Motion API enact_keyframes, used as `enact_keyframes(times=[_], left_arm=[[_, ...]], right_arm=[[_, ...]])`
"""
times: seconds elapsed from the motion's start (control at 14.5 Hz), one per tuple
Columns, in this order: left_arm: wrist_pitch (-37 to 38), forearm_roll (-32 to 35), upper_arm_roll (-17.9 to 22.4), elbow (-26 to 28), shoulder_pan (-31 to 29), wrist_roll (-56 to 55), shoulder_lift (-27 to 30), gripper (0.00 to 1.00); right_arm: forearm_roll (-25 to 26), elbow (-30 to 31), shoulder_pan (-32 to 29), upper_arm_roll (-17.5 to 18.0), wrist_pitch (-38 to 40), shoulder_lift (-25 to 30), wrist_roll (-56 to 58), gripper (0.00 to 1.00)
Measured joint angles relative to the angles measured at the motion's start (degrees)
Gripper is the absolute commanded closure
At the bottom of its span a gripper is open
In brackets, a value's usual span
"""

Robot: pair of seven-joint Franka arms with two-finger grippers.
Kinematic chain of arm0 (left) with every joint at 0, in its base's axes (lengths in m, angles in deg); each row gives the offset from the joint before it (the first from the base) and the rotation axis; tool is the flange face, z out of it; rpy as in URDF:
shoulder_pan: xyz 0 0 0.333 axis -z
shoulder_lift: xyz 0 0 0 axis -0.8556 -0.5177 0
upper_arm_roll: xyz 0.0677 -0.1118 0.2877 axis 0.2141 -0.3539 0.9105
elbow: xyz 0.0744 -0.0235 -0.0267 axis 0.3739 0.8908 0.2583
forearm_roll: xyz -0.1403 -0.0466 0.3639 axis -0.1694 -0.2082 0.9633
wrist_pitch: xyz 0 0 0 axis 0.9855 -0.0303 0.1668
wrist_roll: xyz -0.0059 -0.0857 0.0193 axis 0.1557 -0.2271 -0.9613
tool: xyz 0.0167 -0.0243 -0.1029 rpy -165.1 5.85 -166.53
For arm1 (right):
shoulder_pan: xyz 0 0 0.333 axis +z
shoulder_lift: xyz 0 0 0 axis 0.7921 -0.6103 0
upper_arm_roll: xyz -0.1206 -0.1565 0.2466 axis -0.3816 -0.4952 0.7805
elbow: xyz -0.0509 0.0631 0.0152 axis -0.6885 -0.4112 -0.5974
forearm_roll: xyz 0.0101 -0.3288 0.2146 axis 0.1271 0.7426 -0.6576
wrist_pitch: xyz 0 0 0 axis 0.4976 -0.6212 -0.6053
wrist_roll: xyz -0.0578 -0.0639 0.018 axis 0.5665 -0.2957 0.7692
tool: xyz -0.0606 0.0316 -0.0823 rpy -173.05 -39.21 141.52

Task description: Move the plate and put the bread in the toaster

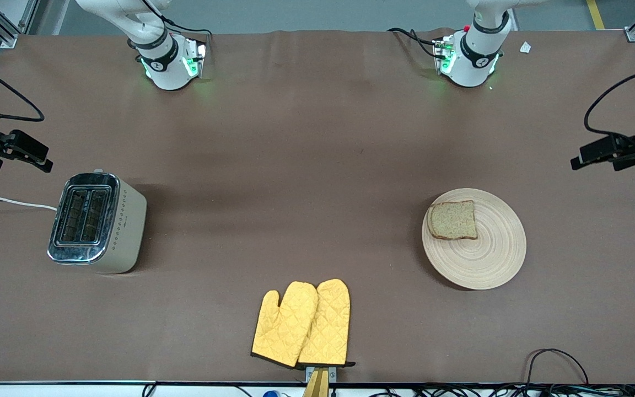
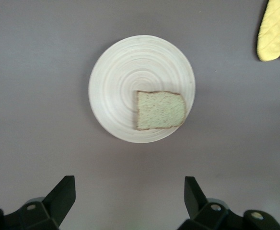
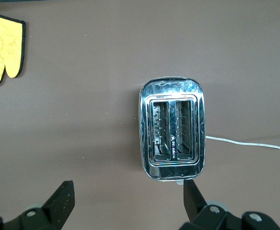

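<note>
We noted bread (image 1: 453, 220) flat on plate (image 1: 474, 238) toward the left arm's end; toaster (image 1: 97, 222) toward the right arm's. Left gripper (image 2: 125, 199) over plate and right gripper (image 3: 125, 201) over toaster were both wide open, empty. We judged bread soft, crumbly: pinch lightly across crust edges.

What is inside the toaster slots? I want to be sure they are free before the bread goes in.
Both slots of the toaster show only bare wire guides, no slice. Their very bottoms are too dark to see. The bread lies on the plate.
</note>
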Motion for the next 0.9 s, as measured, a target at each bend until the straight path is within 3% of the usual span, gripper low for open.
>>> enact_keyframes(times=[0.28, 0.62, 0.9], left_arm=[[-3.5, -9.01, 0.04, -2.58, -6.19, 2.49, -8.26, 0.0], [-8.58, -21.75, 0.08, -3.29, -12.94, 13.99, -19.14, 0.0], [-12.95, -27.8, -0.17, -3.66, -14.26, 20.18, -27.21, 0.02]], right_arm=[[0.0, -0.03, -0.01, -0.02, 0.0, 0.0, 0.0, 0.0], [0.0, -0.08, 0.02, 0.05, 0.0, -0.02, -0.02, 0.0], [0.0, -0.1, -0.05, 0.0, 0.0, -0.03, -0.02, 0.0]])
